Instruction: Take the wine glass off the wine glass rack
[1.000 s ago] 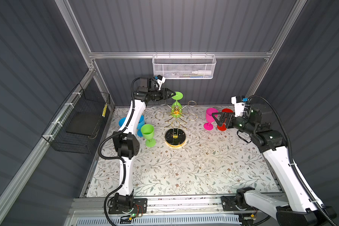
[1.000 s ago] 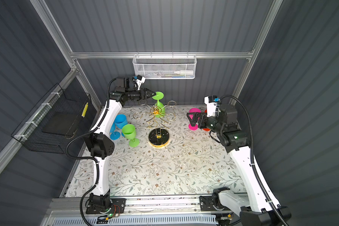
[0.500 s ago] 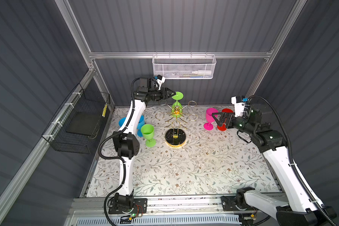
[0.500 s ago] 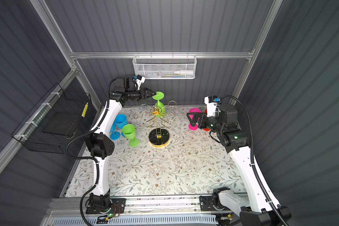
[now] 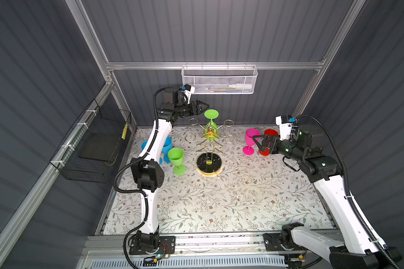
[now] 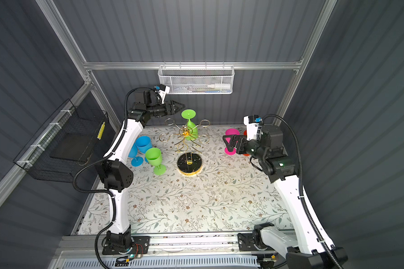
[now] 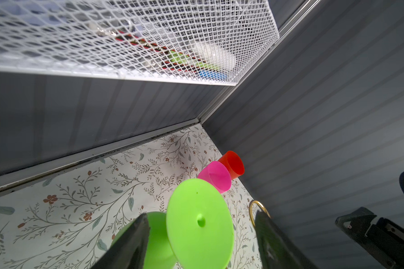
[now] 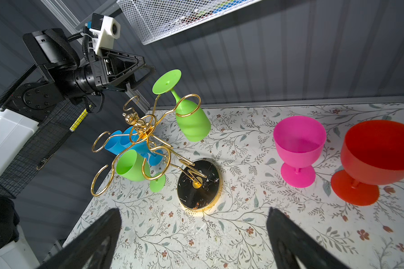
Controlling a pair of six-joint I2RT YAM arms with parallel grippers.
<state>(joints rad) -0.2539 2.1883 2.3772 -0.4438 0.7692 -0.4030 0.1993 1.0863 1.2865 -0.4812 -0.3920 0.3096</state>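
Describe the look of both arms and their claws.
The left arm and right arm have glossy white link shells joined by black motor housings. A black ribbed cable hose loops along each. The left claw and right claw are black, with triangular open-framed fingers. Each wrist carries a white camera block with a blue plug.

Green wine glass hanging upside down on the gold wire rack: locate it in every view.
Top view: green plastic wine glass, rear centre.
Top view: glass, rear centre.
Left wrist: foot disc facing the left gripper.
Right wrist: glass on the gold wire rack.
Shared landmark: pink plastic goblet.
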